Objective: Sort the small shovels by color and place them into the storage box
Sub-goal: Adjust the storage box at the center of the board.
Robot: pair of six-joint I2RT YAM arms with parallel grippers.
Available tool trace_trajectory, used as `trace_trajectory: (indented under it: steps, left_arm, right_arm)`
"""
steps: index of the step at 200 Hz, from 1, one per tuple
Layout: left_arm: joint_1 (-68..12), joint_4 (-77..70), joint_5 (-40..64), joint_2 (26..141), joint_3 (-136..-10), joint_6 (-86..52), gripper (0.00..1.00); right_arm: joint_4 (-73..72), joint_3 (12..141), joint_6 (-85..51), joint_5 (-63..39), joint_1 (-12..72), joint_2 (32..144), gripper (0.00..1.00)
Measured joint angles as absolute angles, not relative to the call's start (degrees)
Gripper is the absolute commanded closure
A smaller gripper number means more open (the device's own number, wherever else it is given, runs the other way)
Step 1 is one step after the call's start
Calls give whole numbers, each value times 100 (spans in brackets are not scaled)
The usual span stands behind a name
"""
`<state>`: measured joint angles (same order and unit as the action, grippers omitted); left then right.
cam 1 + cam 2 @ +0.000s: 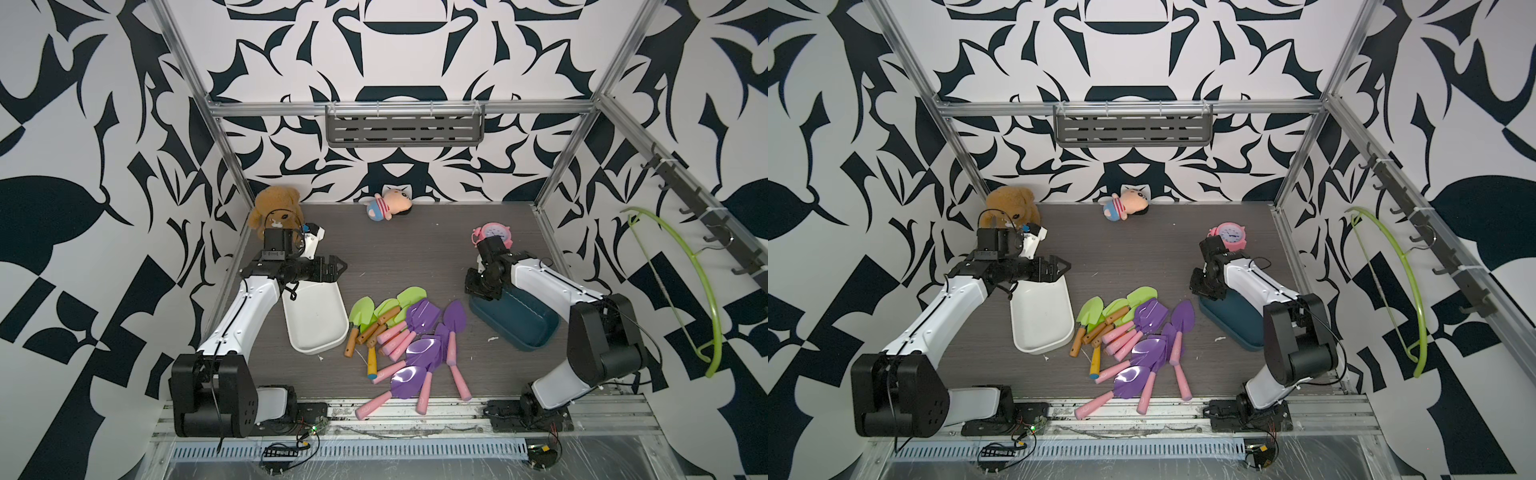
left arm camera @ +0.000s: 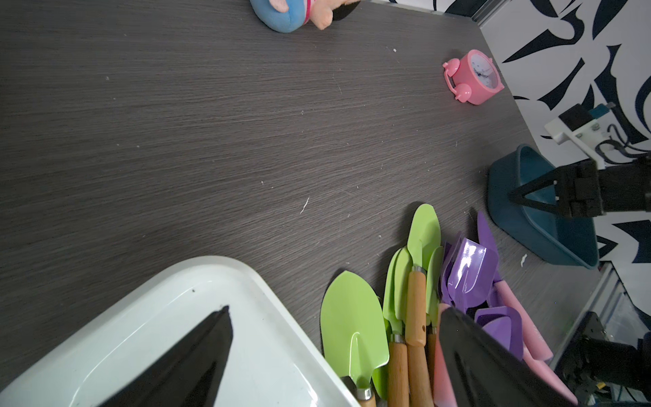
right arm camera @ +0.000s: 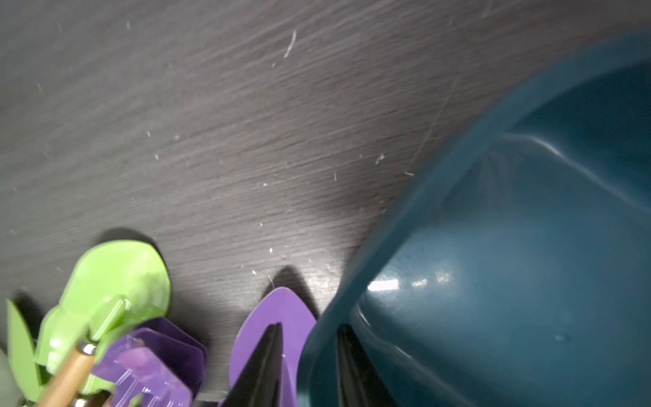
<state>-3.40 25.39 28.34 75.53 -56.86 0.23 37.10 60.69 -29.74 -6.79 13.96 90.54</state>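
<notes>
In both top views the shovels (image 1: 399, 336) (image 1: 1125, 340) lie heaped on the desk (image 1: 415, 257), beside the left fingers (image 1: 337, 266), which hang over the white bin (image 1: 316, 328).

Left wrist view: the left fingers (image 2: 197, 352) are spread wide, with green shovels (image 2: 352, 327) just past their tips.

Right wrist view: the right fingers (image 3: 260, 370) stand narrow, astride the teal bin's (image 3: 528, 246) rim. I cannot tell whether they grip it.

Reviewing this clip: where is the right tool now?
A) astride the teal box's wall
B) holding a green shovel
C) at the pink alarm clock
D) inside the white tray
A: the right wrist view shows the right tool with one finger inside the teal box and one outside.
</notes>
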Motion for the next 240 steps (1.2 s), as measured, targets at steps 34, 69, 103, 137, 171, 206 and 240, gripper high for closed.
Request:
trace_trajectory:
  steps: [34,69,103,137,171,206,240]
  left_arm:
    - [-340,2536,2845,7553,-5686,23,1]
    - [-340,2536,2856,7553,-5684,27,1]
    - [-340,2512,2858,7553,-5590,32,1]
    - [-322,2517,2856,7553,-5520,45,1]
    - [-285,2517,2858,7553,-5516,47,1]
    - [-263,2517,2867,7553,-5516,45,1]
    - [-259,2517,2886,7553,-5516,45,1]
  right_arm:
    - [4676,6364,-2477,-421,1398,8790,46]
    - [5610,6329,-2126,-185,1459,8484,43]
    - [5767,6195,-1986,-187,1575,8661,43]
    - [5607,6173,-1887,-191,1662,9207,56]
    - [5315,6163,-1940,-257,1699,9373,71]
    - [4908,6165,-2174,-397,1699,9424,78]
    - [4646,6204,-2303,-419,1699,9572,83]
